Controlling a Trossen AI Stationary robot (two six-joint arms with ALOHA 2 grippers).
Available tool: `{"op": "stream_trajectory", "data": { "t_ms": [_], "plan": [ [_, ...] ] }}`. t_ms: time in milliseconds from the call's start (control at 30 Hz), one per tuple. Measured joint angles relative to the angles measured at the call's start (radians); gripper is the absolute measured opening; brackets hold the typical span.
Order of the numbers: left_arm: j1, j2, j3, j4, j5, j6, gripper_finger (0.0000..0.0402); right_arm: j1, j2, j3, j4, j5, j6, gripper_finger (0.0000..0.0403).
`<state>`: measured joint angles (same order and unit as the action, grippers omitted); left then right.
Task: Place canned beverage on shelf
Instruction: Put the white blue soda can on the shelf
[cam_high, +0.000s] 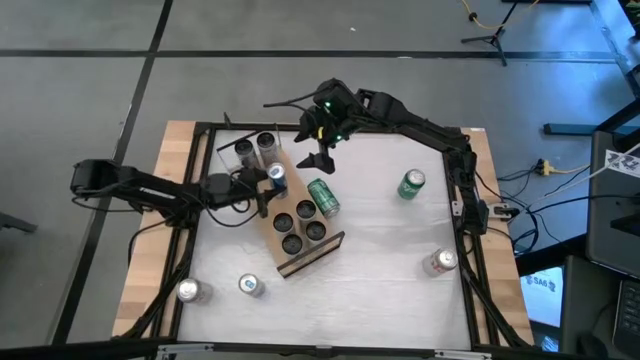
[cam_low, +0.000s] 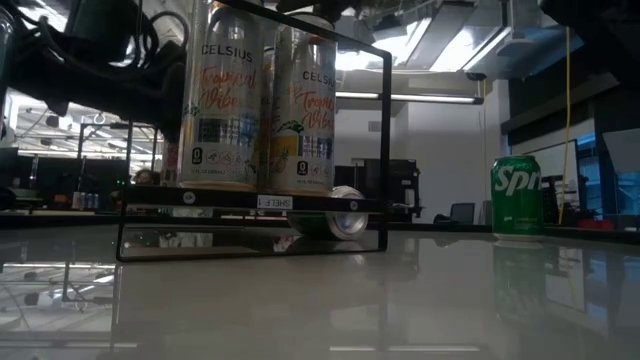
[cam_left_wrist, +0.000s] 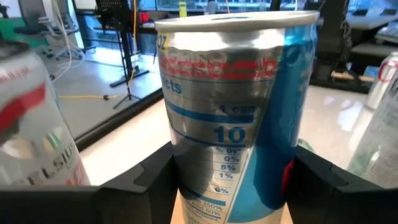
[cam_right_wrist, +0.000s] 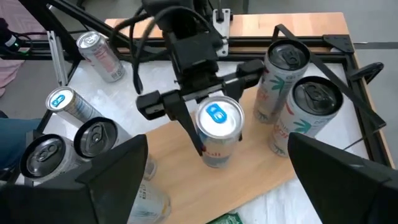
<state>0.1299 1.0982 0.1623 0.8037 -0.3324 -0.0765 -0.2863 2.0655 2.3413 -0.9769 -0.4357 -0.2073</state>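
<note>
The shelf (cam_high: 297, 226), a light-wood board with dark edges, lies slantwise at mid-table. My left gripper (cam_high: 271, 186) is shut on a silver-and-blue can (cam_right_wrist: 217, 132) over the board's far half. Two tall cans (cam_high: 257, 147) stand at the shelf's far end, and several dark-topped cans (cam_high: 299, 226) fill its near end. In the low view the two tall cans (cam_low: 262, 100) rest by their bases on the raised shelf (cam_low: 250, 203). My right gripper (cam_high: 320, 156) hangs open above the table just beyond the shelf, its fingers wide apart and holding nothing. My left gripper pinches the silver-and-blue can between its two fingers, at the can's opposite sides (cam_left_wrist: 181, 163). The fingers reach in about level from the table's left. The can stands upright with its base (cam_right_wrist: 212, 162) at the board; whether it rests there, I cannot tell.
A green can (cam_high: 323, 197) lies on its side beside the shelf. Another green can (cam_high: 411, 184) stands upright toward the right. More cans stand near the right edge (cam_high: 440, 262) and near the front left (cam_high: 250, 285), (cam_high: 188, 291). A dark frame (cam_high: 462, 200) rims the table.
</note>
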Motion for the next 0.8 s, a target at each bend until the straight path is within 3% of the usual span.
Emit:
{"op": "stream_trajectory", "data": {
  "t_ms": [300,800],
  "plan": [
    [0.001,0.106,0.0,0.031,-0.001,0.0,0.0214,0.028,0.0,0.0,0.004,0.023,-0.001,0.038],
    [0.001,0.133,0.002,0.024,-0.02,0.0,0.0238,0.038,0.0,0.0,0.003,0.066,-0.001,0.038]
  ]
}}
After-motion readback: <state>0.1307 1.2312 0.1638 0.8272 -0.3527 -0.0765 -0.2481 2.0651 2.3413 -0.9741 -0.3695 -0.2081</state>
